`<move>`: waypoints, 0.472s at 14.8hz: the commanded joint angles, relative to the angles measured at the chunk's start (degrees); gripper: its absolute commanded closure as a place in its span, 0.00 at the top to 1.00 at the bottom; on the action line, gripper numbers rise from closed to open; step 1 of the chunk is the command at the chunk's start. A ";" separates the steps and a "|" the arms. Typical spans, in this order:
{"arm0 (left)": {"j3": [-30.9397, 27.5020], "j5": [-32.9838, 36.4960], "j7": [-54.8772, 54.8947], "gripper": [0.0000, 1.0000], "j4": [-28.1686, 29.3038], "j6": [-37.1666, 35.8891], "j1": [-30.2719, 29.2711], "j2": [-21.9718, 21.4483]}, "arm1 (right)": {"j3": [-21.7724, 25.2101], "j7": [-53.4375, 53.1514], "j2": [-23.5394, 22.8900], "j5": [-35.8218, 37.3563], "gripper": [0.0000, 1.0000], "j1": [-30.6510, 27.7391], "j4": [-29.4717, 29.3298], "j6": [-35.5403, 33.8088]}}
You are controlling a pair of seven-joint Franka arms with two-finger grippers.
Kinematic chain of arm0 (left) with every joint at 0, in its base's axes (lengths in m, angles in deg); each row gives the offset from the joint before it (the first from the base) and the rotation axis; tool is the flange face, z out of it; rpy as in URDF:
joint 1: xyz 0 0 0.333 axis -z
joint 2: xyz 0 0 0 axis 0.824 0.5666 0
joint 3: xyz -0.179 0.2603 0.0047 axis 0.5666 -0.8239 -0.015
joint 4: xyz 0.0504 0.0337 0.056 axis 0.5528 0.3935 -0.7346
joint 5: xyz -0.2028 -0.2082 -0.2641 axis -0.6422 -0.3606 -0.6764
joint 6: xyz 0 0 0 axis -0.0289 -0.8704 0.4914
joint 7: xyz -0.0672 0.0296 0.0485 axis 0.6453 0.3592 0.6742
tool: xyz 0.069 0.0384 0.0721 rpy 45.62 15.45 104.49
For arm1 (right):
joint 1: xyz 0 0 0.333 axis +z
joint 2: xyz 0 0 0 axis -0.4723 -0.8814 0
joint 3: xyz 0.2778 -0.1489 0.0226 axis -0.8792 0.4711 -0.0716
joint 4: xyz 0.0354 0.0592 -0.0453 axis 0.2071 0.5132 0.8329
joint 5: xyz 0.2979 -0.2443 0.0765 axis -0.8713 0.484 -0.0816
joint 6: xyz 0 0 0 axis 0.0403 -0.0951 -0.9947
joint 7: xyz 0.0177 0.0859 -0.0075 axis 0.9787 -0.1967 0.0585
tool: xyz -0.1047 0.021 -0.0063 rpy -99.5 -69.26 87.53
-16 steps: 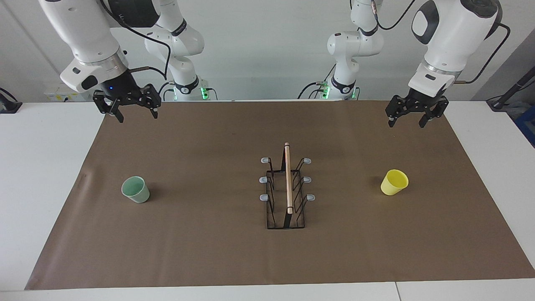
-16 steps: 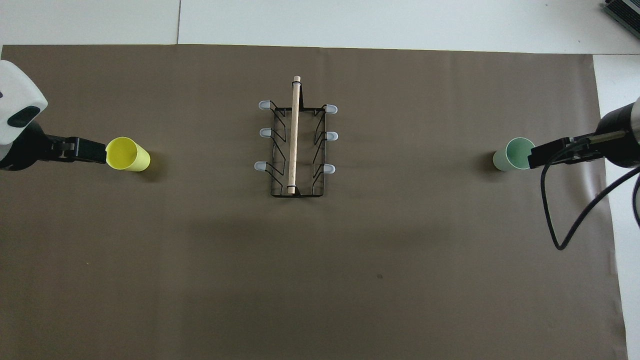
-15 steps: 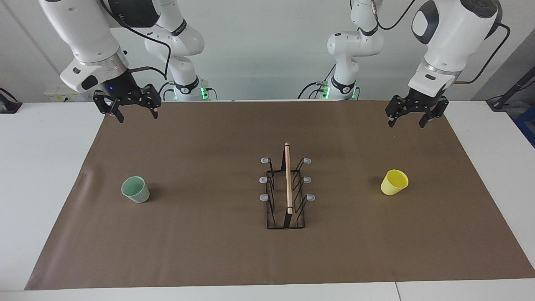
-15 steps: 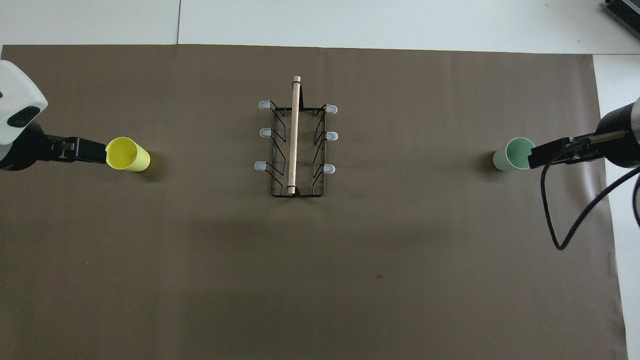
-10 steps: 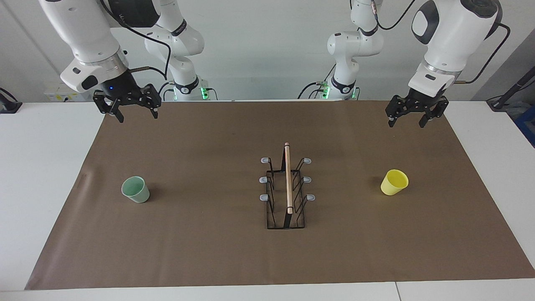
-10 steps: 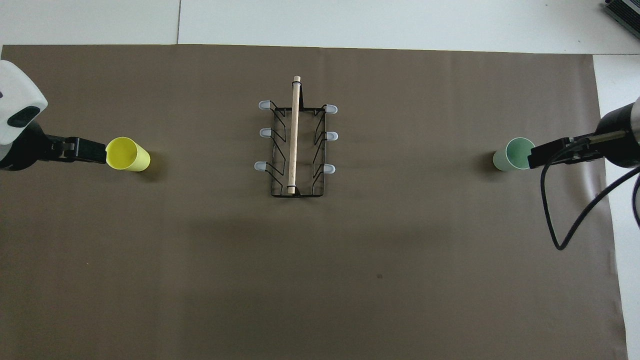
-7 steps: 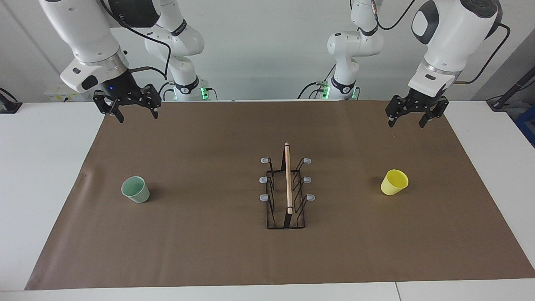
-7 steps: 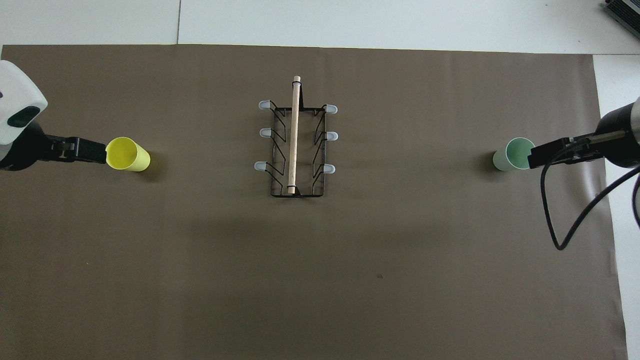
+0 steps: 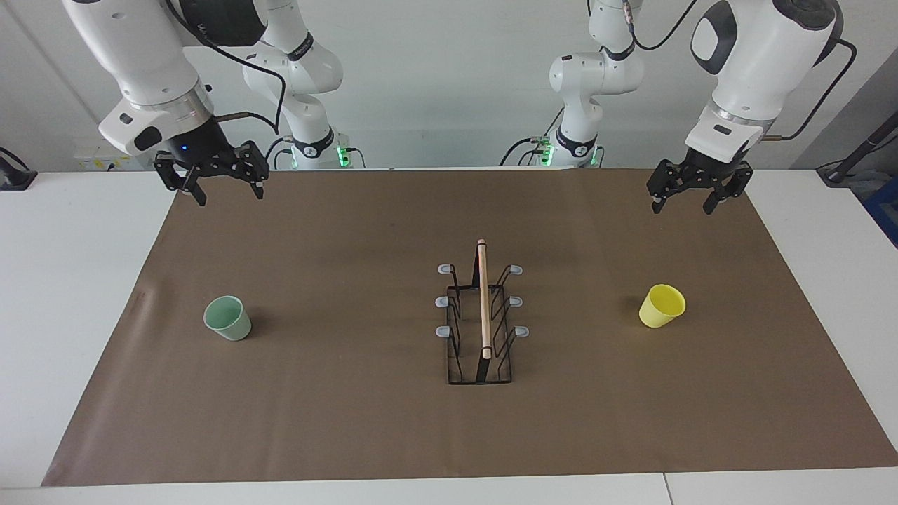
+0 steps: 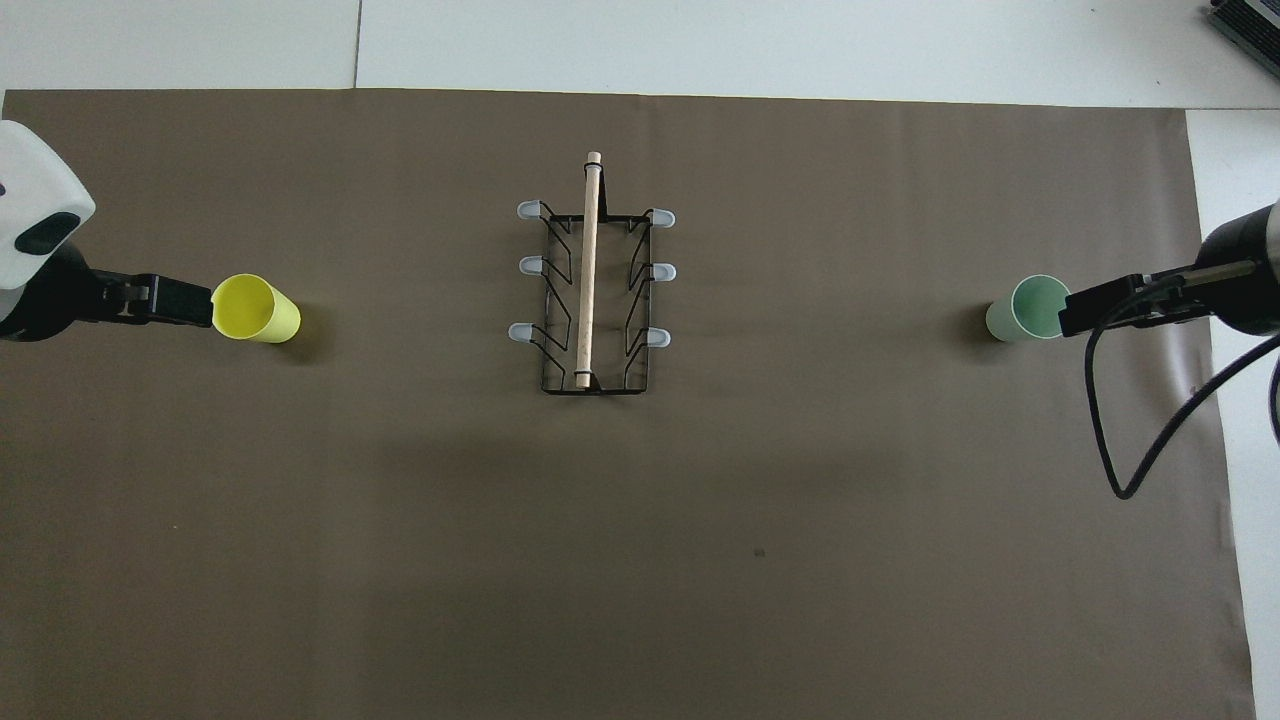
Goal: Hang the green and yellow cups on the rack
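Two cups wait on the brown mat of my bench (image 9: 70, 280), neither hung yet. The green cup (image 9: 227, 318) stands upright toward my right arm's end; the yellow cup (image 9: 661, 306) stands upright toward my left arm's end. Between them, well apart from both, sits the rack (image 9: 481, 319), its wooden rod on top and all six grey-tipped prongs bare.

My right pincer (image 9: 223, 188) hangs raised roughly over the green cup, fingers spread and empty. My left pincer (image 9: 682, 196) hangs likewise at its own end, also spread and empty.

I judge this the very start: the reach for a cup. Next, each pincer must line up with its cup, descend, and close on the wall.
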 commanded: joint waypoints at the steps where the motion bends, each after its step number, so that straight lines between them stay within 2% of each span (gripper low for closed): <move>1: 0.62 -0.96 0.65 1.00 1.25 -0.42 -0.95 -1.33 | -0.66 0.60 0.46 -0.54 1.00 -0.24 0.12 -0.86; 7: 0.62 -0.96 0.56 1.00 1.25 -0.42 -0.95 -1.33 | -0.75 3.42 0.98 0.08 1.00 0.55 2.49 -0.24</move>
